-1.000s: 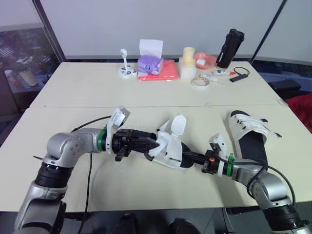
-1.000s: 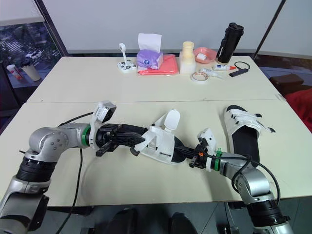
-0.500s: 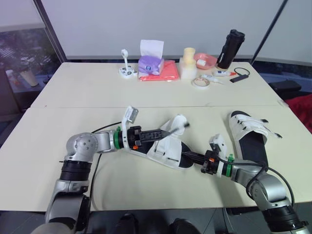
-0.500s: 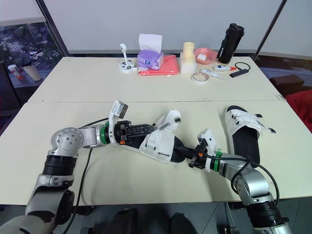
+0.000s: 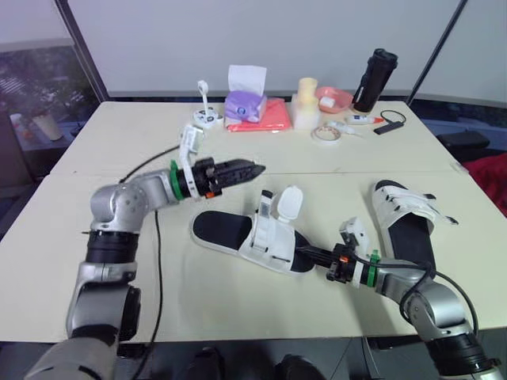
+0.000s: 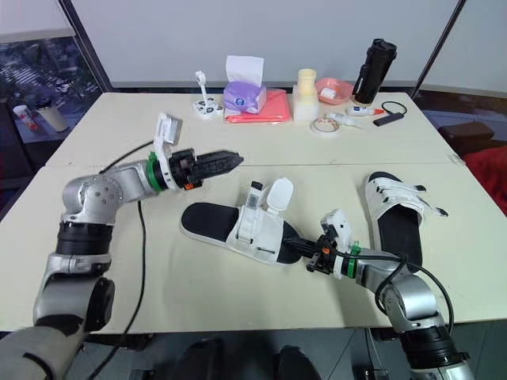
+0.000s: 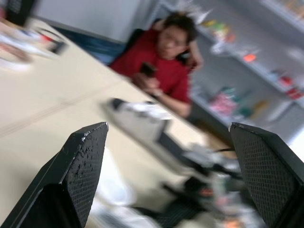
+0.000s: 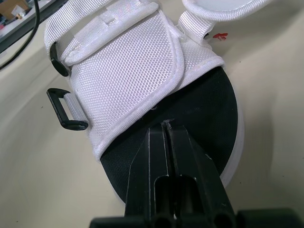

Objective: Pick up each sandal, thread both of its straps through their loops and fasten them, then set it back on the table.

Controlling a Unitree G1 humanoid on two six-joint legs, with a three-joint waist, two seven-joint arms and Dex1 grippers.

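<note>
Spanning two cream panels butted edge to edge, the surface (image 5: 238, 317) stands before a grey wall; a purple tissue box (image 5: 243, 103), pink cloth (image 5: 269, 117) and black flask (image 5: 373, 79) line its far edge; a person in a red top (image 7: 166, 71) sits beyond. A white-strapped black-soled sandal (image 5: 253, 236) lies centrally, straps loose and upright; a second matching sandal (image 5: 405, 218) lies well to its right, fastening indeterminate. The left gripper (image 5: 255, 167) hovers raised behind the central sandal, jaws apart; the right gripper (image 8: 168, 124), forearm low, rests jaws together on that sandal's insole.
</note>
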